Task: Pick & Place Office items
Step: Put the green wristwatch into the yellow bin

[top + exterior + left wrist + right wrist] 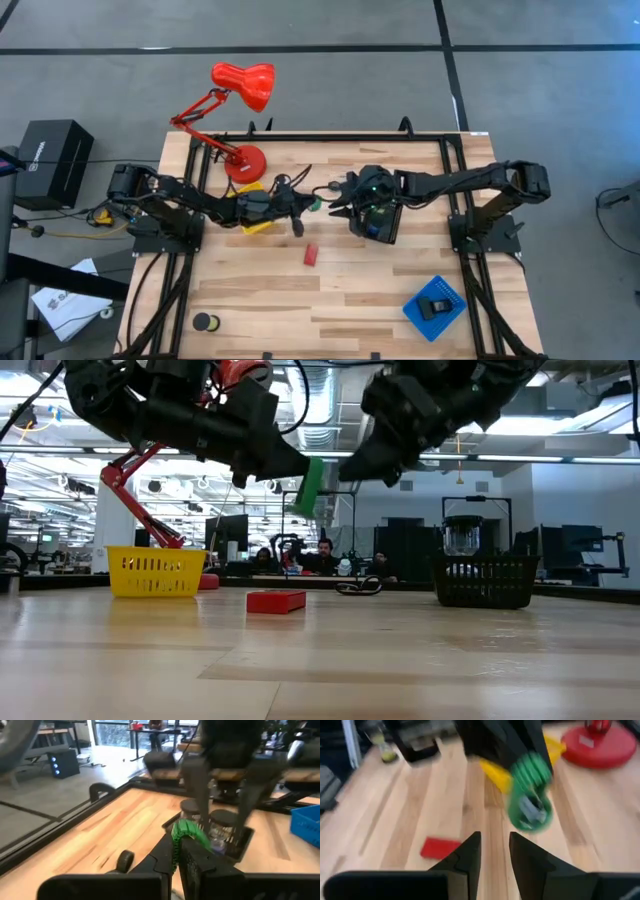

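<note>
Low view: red block (276, 601) lies flat on surface (320, 670), long axis across picture. Above it, green piece (309, 486) hangs mid-air, long axis near upright, slightly tilted, pinched in left gripper (303, 204) jaws (closed on it). Left arm stretched toward centre. Right gripper (338, 199) faces it, jaws narrowly parted, just beside green piece. Farther back: yellow tray (156, 572), black tray (484, 581).

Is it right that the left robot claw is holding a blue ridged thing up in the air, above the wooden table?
Not quite: the ridged thing is green, not blue. The left wrist view shows it pinched in the left gripper, and the low view shows it held up above the wooden table.
</note>
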